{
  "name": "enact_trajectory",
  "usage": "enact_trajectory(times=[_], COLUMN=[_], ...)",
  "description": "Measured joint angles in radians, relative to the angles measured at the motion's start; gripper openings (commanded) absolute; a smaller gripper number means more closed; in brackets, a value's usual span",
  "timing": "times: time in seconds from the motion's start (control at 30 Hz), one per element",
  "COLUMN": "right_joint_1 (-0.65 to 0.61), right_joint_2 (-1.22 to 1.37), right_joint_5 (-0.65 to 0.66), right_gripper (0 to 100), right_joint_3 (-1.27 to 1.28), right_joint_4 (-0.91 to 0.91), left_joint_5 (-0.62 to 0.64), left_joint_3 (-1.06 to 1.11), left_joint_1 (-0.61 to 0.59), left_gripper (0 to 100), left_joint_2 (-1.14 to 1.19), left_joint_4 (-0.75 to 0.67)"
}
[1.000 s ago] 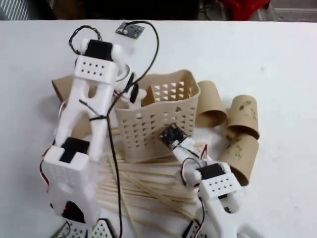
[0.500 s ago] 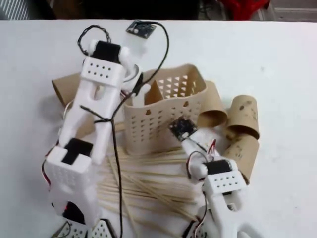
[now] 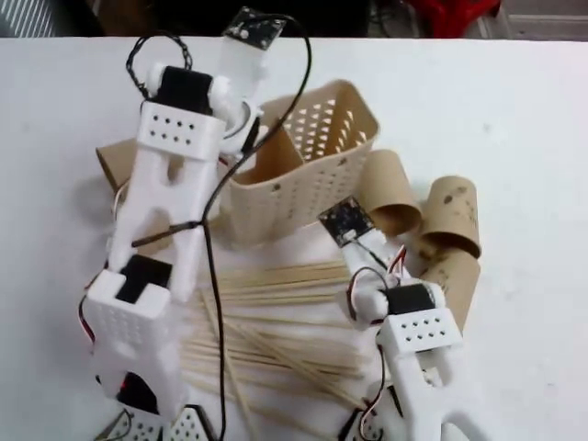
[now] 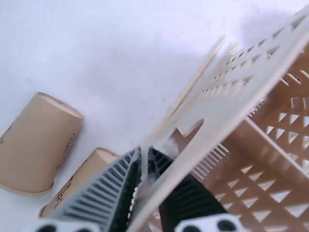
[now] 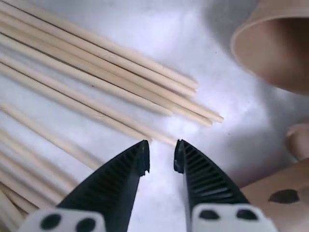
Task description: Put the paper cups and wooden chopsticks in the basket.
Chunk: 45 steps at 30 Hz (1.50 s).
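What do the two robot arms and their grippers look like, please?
Both the left arm and right arm are white plastic shells with rows of small round holes, housing black motors. A black cable runs along the left arm; thin red and dark wires loop at the right arm's wrist. The left gripper and right gripper have black ribbed fingers on white bases.

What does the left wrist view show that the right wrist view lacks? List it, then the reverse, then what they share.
Left wrist: the left claw shut on the rim of the basket. Right wrist: the right claw, open, just above the table. Shared: chopsticks, paper cups on their sides, the table.
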Motion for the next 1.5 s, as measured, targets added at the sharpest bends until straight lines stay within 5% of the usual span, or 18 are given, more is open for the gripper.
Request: enact_trajectory(times=[0.47, 1.0, 1.5], right_joint_1=[0.008, 0.278, 0.29], right_joint_2=[0.0, 0.0, 0.0], right_joint_5=[-0.003, -0.002, -0.002], right_gripper=[10.5, 10.6, 10.6], right_joint_3=[0.0, -0.057, -0.057], right_joint_4=[0.0, 0.037, 0.037], left_joint_5=[0.0, 0.0, 0.0], left_joint_3=[-0.123, -0.132, -0.229], left_joint_1=[-0.074, -0.091, -0.127], left_gripper=[2, 2, 2], left_joint_2=[-0.009, 0.224, 0.282], left_joint_4=[-0.133, -0.218, -0.321])
